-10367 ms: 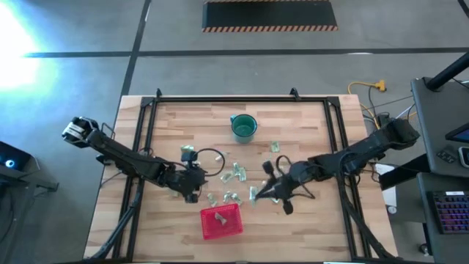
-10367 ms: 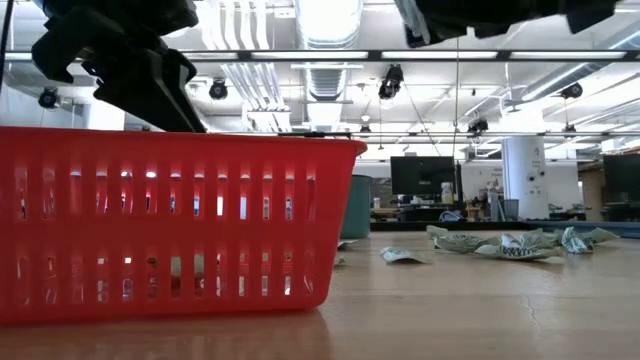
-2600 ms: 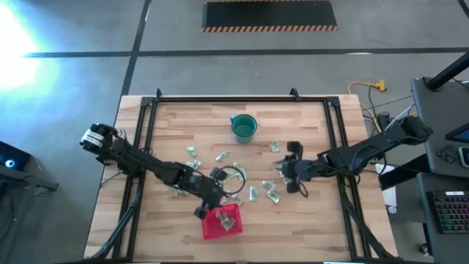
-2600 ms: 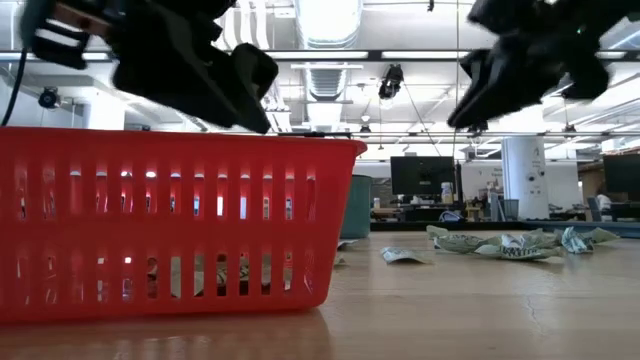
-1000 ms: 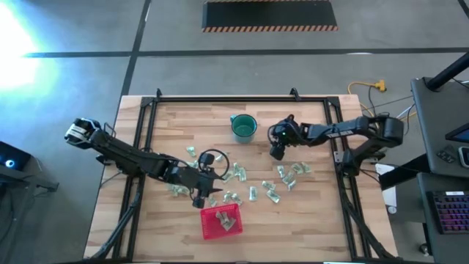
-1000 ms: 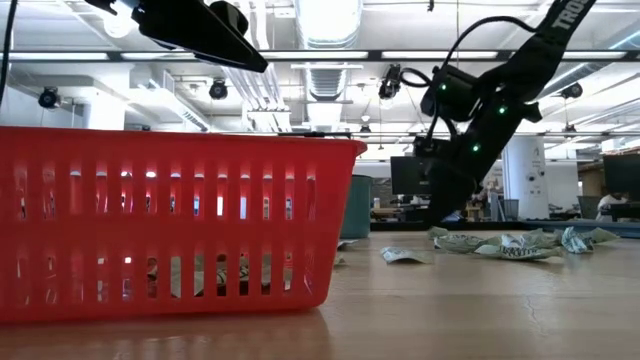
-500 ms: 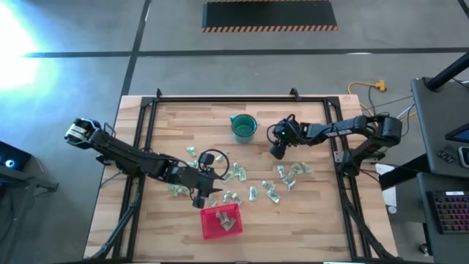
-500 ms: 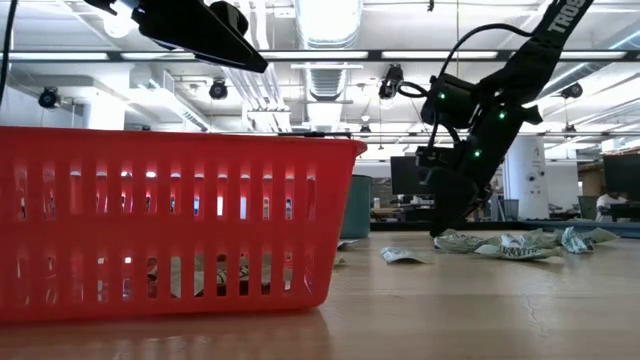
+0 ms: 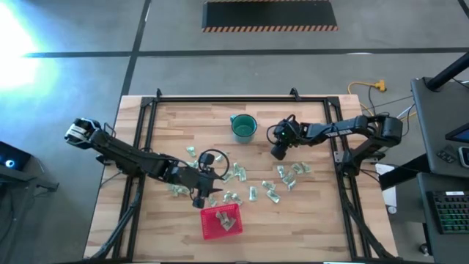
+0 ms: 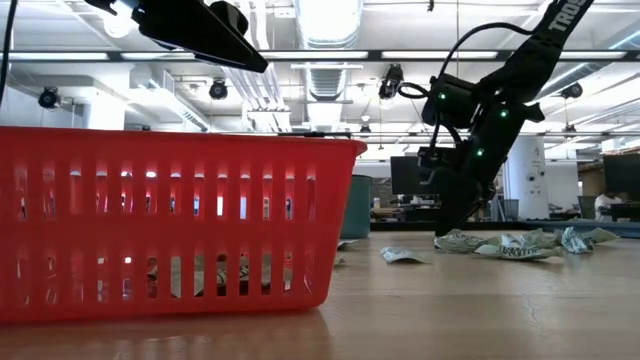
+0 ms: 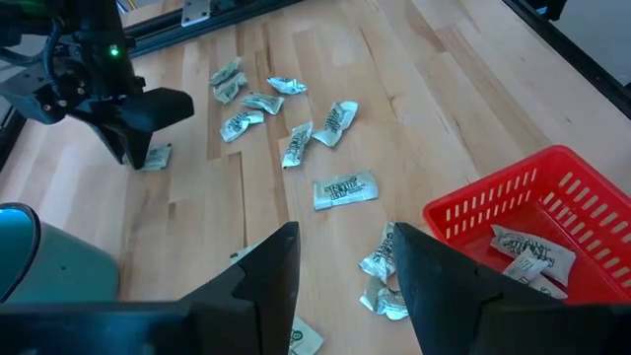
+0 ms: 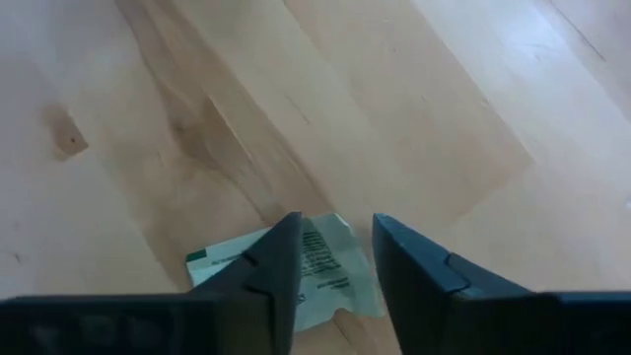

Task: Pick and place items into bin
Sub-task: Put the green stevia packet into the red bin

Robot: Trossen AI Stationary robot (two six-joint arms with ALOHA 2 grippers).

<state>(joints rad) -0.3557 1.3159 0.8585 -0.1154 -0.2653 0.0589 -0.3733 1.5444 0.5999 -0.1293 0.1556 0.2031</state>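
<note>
A: The right gripper (image 12: 330, 258) is standing with its jaws apart, straddling one small pale green wrapped packet (image 12: 296, 271) lying flat on the wooden worktop (image 9: 308, 227), near the far right part, beside the round teal cup (image 9: 244, 127).

B: Risk?

A: I'm judging the jaws could be pinching only the packet's thin edge, letting it slide out.

B: And the left gripper (image 11: 340, 266)?

A: It's hovering with jaws apart, empty, above loose packets (image 11: 344, 189) near the small red square plastic basket (image 9: 221, 221) at the near edge, which is holding a few. Nothing is blocking the path; other packets are lying between.
</note>
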